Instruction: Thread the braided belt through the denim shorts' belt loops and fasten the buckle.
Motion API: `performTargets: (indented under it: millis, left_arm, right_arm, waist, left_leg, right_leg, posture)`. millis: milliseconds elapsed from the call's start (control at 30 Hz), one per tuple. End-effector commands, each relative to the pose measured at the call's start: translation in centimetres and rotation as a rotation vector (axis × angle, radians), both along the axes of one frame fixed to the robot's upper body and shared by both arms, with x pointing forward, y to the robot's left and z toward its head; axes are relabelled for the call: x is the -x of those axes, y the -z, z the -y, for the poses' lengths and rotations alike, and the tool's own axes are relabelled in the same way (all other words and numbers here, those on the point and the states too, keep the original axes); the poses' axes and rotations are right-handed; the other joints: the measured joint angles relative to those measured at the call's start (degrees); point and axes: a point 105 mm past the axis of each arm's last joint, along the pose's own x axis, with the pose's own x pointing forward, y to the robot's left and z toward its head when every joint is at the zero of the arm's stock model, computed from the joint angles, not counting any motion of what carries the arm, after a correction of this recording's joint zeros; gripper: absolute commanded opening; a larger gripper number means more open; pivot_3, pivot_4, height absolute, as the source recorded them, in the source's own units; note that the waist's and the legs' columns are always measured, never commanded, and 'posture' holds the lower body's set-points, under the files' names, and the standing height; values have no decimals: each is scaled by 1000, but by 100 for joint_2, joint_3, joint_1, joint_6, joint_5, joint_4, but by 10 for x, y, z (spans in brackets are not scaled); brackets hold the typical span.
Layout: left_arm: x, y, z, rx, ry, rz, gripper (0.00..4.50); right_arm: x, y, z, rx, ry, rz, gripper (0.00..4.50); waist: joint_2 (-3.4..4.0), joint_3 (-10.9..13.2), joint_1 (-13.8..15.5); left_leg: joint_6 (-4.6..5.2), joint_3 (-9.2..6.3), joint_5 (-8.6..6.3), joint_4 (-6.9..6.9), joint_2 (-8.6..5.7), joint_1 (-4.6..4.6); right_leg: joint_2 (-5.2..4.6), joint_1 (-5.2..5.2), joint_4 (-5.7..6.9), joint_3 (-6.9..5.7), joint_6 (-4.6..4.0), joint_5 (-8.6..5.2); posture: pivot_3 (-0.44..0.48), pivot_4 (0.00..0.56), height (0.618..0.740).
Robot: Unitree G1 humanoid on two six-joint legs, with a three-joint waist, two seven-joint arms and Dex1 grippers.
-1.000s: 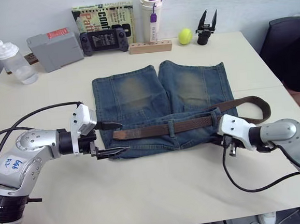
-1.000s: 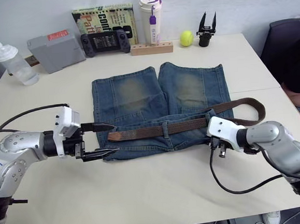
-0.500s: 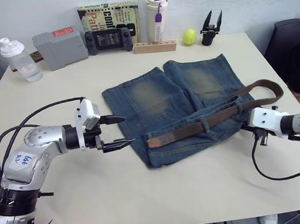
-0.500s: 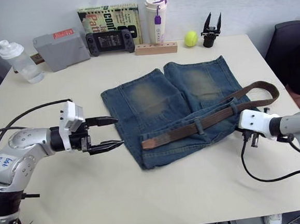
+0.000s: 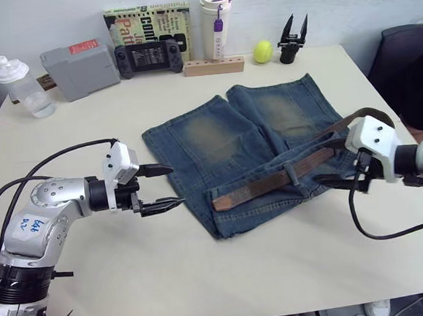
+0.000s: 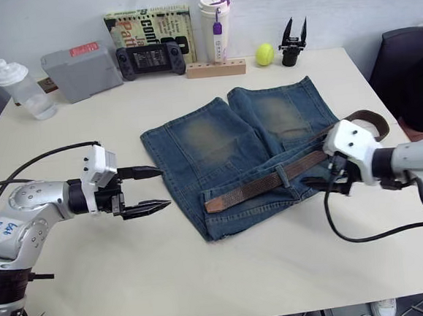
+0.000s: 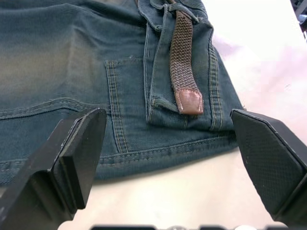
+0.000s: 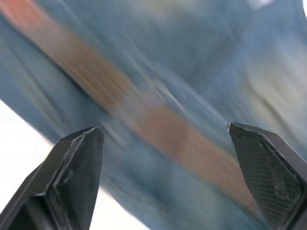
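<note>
The faded denim shorts lie flat on the table, turned at an angle. The braided belt runs along their waistband under one of the belt loops. Its tan tip rests on the denim, and its other end curls back past my right gripper. I cannot make out the buckle. My left gripper hovers open just left of the waistband's corner, holding nothing. My right gripper is open over the belt at the waistband's right end, and its fingers stand wide apart.
Along the back edge stand a bottle, a grey box, a game controller, a book, a tumbler, a wooden block, a yellow ball and a black two-pronged tool. A dark chair is at the right.
The shorts and belt were dragged to the right and turned at an angle. My right gripper then opened, let go and rose a little. The left gripper stayed open; the camera shifted.
</note>
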Motion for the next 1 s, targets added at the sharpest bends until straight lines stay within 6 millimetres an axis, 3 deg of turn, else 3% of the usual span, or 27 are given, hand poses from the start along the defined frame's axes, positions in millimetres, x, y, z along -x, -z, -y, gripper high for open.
performTargets:
  millis: [33, 200, 333, 400, 533, 733, 1000]
  left_arm:
    - [2, -3, 3, -11, 23, 34, 4500]
    - [1, -3, 3, 6, 4, 15, 4500]
    - [1, 1, 3, 7, -16, -1, 4500]
    - [1, 3, 4, 6, -19, -9, 4500]
    - [3, 2, 5, 9, -19, -11, 4500]
    - [3, 0, 2, 3, -33, 1, 4500]
    - [3, -1, 2, -8, -49, 21, 4500]
  right_arm:
    - [17, -10, -25, -299, 17, -141, 4482]
    - [25, -9, -35, -628, 122, -392, 4482]
    - [38, 26, -43, -637, 211, -594, 4482]
    - [37, 34, -43, -680, 259, -658, 4482]
    - [25, 43, -44, -719, 339, -681, 4482]
    - [18, 36, -54, -803, 322, -704, 4482]
    - [11, 61, -60, -744, 403, -756, 4482]
  waist:
    - [4, 3, 13]
    - [4, 2, 9]
    - [3, 2, 3]
    - [4, 2, -6]
    - [3, 2, -35]
    - [3, 2, -7]
    - [3, 2, -8]
  left_leg:
    - [2, 1, -1, -1, -4, -2]
    - [10, -7, -6, -1, -10, -4]
    - [11, -8, -6, -11, -9, -4]
    - [12, -6, -6, -9, -10, -4]
    - [13, 0, -6, -6, -9, -3]
    - [11, 0, -5, -12, -7, -10]
    - [12, 1, -6, -10, -8, -12]
  right_leg:
    - [-5, -1, 0, 0, -1, 0]
    - [-12, 2, 0, -4, -3, 4]
    - [-9, 4, -10, -10, -5, 3]
    - [-8, 4, -9, -9, -4, 3]
    - [-4, 2, -6, -5, 2, 6]
    - [0, -8, -8, -3, 2, 6]
    - [-1, -8, -9, -1, 3, 7]
  posture:
    - [0, 150, 709]
    - [0, 150, 709]
    - [0, 150, 709]
    - [0, 150, 709]
    - [0, 150, 709]
    - [0, 150, 709]
    - [0, 150, 709]
